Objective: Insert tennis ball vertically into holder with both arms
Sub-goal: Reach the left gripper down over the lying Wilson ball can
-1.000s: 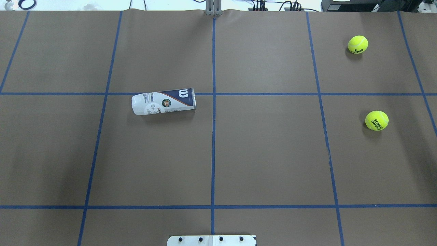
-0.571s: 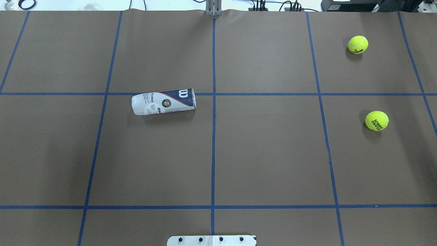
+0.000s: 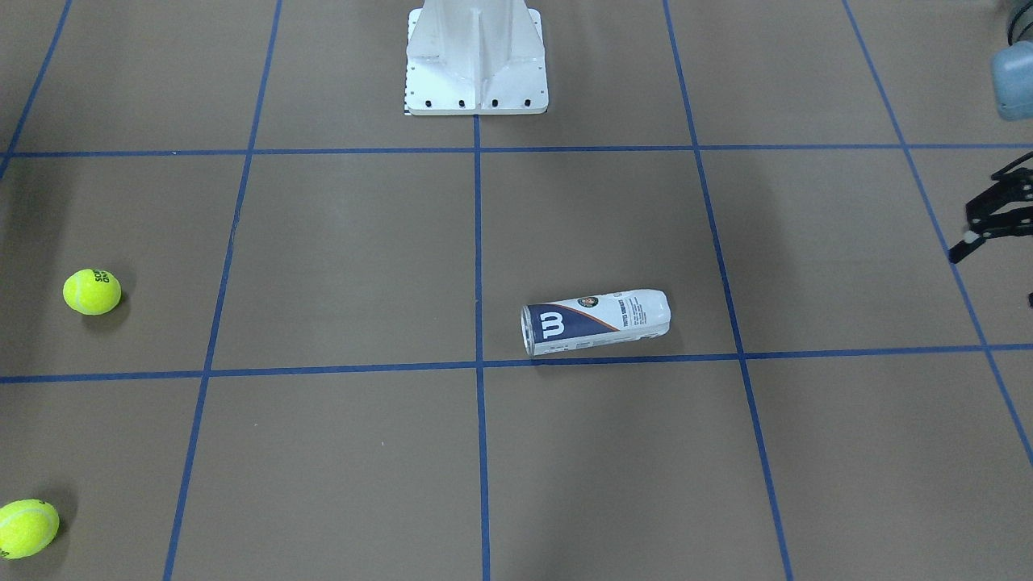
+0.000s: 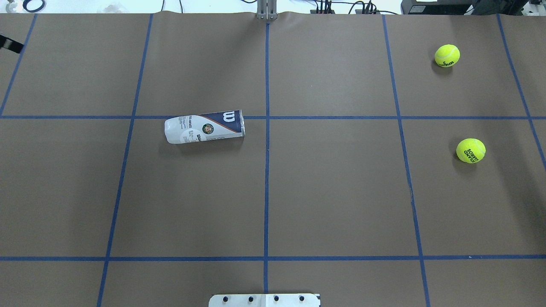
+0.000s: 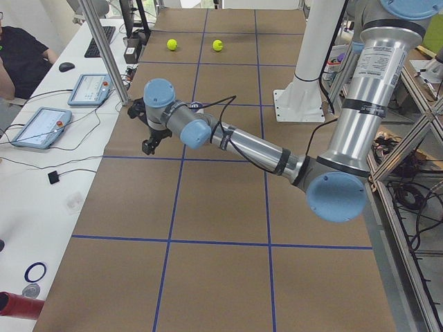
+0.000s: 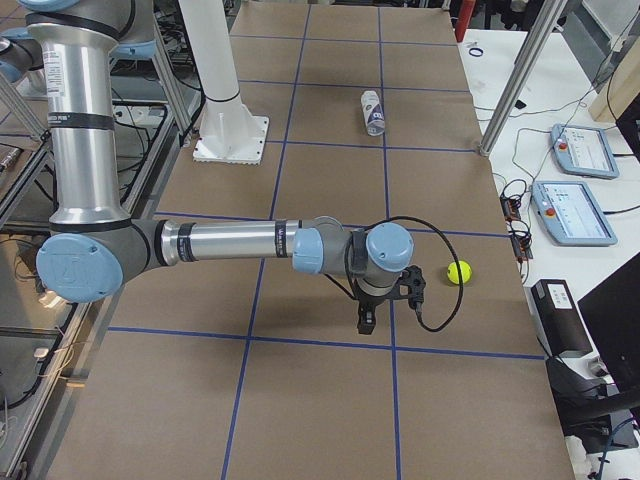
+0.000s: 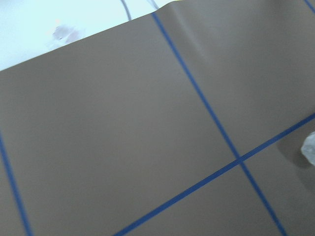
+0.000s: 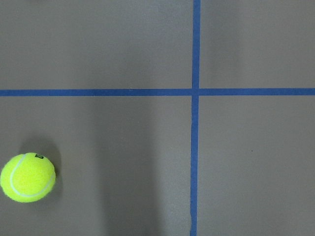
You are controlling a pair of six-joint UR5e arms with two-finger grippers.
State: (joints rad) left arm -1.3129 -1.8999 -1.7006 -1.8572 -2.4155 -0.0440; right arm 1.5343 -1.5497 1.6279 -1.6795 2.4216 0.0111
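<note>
Progress: nothing is done yet; I judge that standing the can up, fetching a ball and dropping it in are all still left.
Holder [image 4: 204,127]: smooth clear-plastic cylinder with a glossy label, lying on its side on the counter [image 4: 332,192], left of centre.
Tennis balls [image 4: 470,150]: two fuzzy yellow spheres, far right, well apart from the holder.
Left claw [image 5: 142,129]: at the counter's left edge; it is released.
Right claw [image 6: 390,300]: near one ball; it is released.
</note>
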